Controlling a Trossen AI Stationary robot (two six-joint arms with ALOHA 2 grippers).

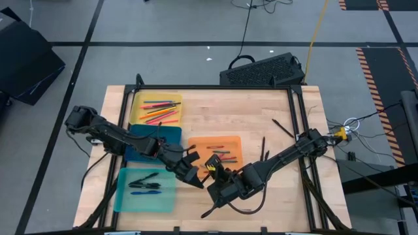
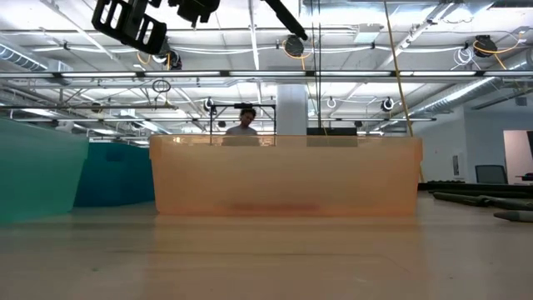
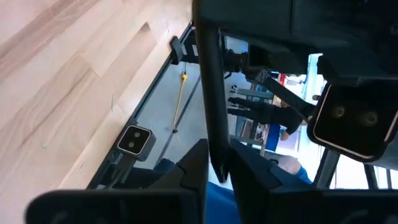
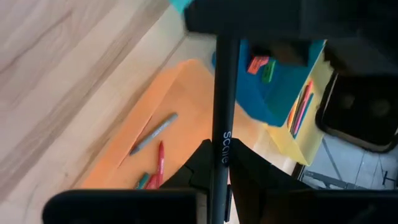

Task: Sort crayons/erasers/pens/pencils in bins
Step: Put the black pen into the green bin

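A black pen (image 4: 224, 93) is held in the air between my two grippers, above the table's near middle. My left gripper (image 1: 194, 173) and my right gripper (image 1: 214, 176) face each other there, both shut on the pen, between the teal bin (image 1: 145, 189) and the orange bin (image 1: 215, 151). The teal bin has pens in it and the orange bin has crayons (image 4: 155, 132). Pencils (image 1: 159, 109) lie in the yellow bin (image 1: 138, 104). The dark blue bin (image 4: 283, 93) holds erasers (image 4: 258, 64). My left gripper pinches one end of the black pen (image 3: 213, 146) between its two fingers, and the pen runs on past the fingertips along the fingers. The pen is clear of the table. My right gripper pinches the pen's other end (image 4: 222, 140), by the white lettering, between its two fingers, with the pen lying along them. The shaft runs straight on into my left gripper.
Loose dark pens (image 1: 282, 127) (image 1: 264, 147) lie on the bare wood right of the orange bin. A dark cable (image 1: 235, 209) loops near the front edge. A black frame (image 1: 297, 130) runs along the table's edges. A person stands in the room behind (image 2: 243, 121).
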